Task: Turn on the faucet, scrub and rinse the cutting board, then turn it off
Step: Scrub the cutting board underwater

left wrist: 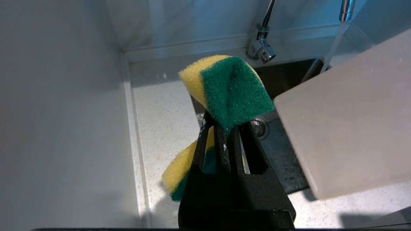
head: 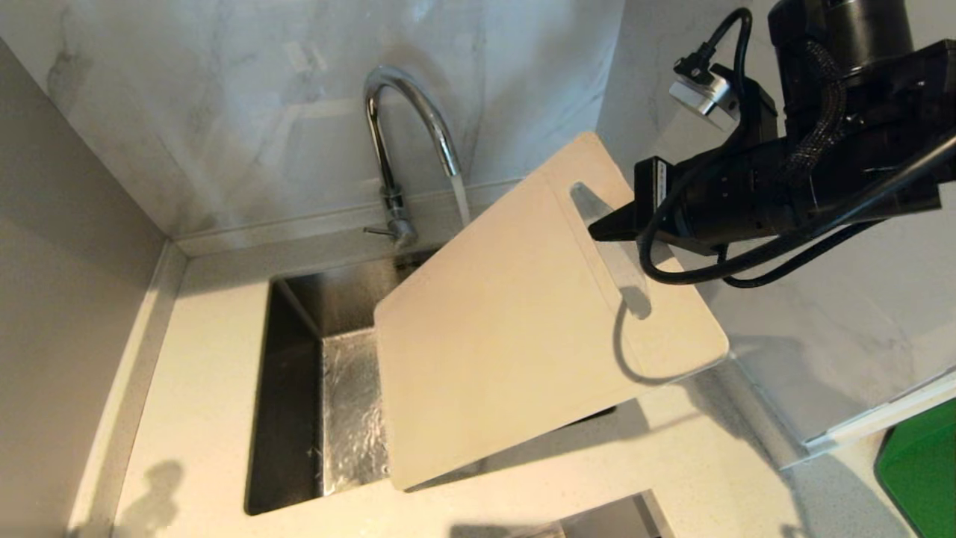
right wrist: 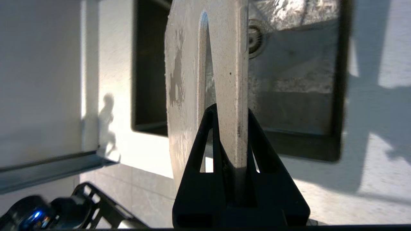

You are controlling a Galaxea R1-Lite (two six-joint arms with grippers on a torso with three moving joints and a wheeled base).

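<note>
The pale beige cutting board (head: 515, 329) hangs tilted over the steel sink (head: 351, 403), its handle-slot end raised to the right. My right gripper (head: 597, 228) is shut on the board's bar beside the slot; the right wrist view shows that bar (right wrist: 229, 96) between its jaws (right wrist: 229, 110). The chrome faucet (head: 396, 142) stands behind the sink, and water runs from its spout down behind the board's far edge. My left gripper (left wrist: 224, 123) is out of the head view; in its wrist view it is shut on a yellow and green sponge (left wrist: 229, 88), left of the board (left wrist: 350, 128).
A white speckled counter (head: 202, 359) surrounds the sink, with marble walls behind and to the right. A green slab (head: 922, 463) lies at the far right edge. The sink drain (left wrist: 261, 127) shows under the sponge. The faucet base (left wrist: 261, 51) stands at the back.
</note>
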